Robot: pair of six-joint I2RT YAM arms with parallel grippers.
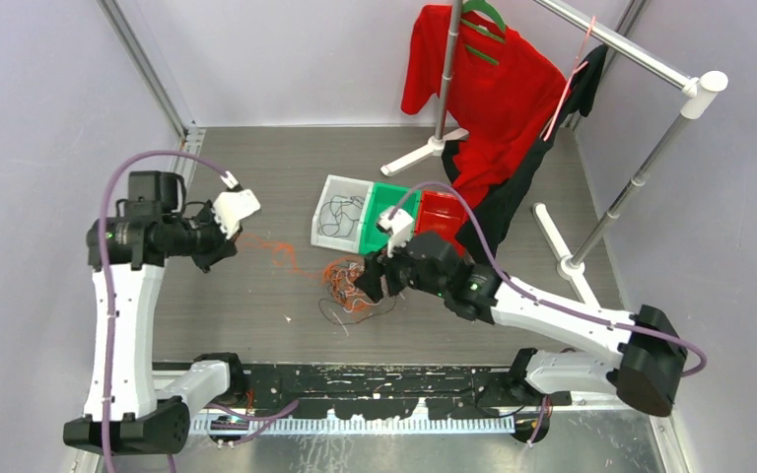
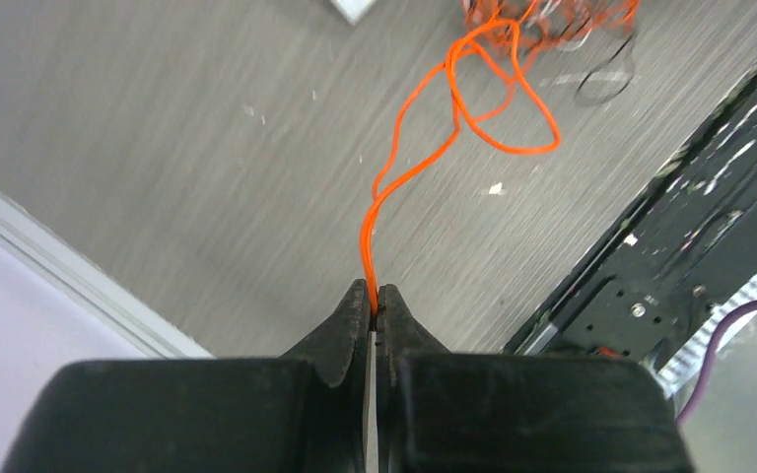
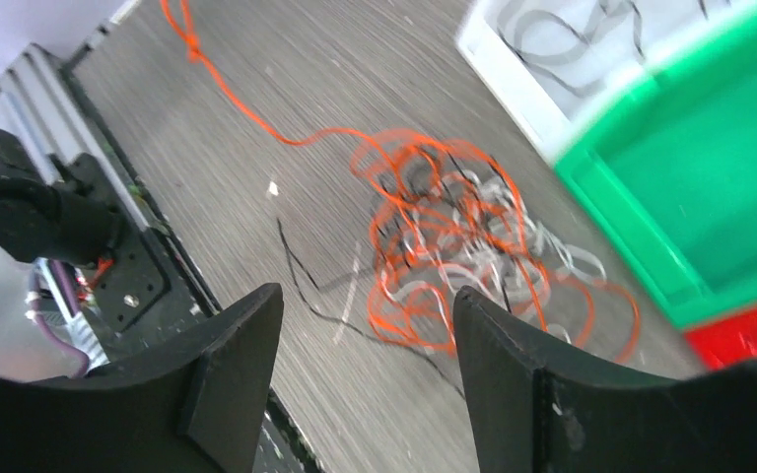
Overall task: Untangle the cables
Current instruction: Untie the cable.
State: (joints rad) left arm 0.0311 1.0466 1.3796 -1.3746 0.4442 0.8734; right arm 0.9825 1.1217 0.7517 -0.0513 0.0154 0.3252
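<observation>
1. While my left gripper is clamped on one orange cable (it runs back to the others), the cables lie bunched on the table.
2. My right gripper hangs open just above them.

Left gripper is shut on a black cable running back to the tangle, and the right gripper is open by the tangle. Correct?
Not quite. The cable in the left gripper is orange, not black, as the left wrist view shows. It does run back to the tangle, and the right gripper is open by it.
</observation>
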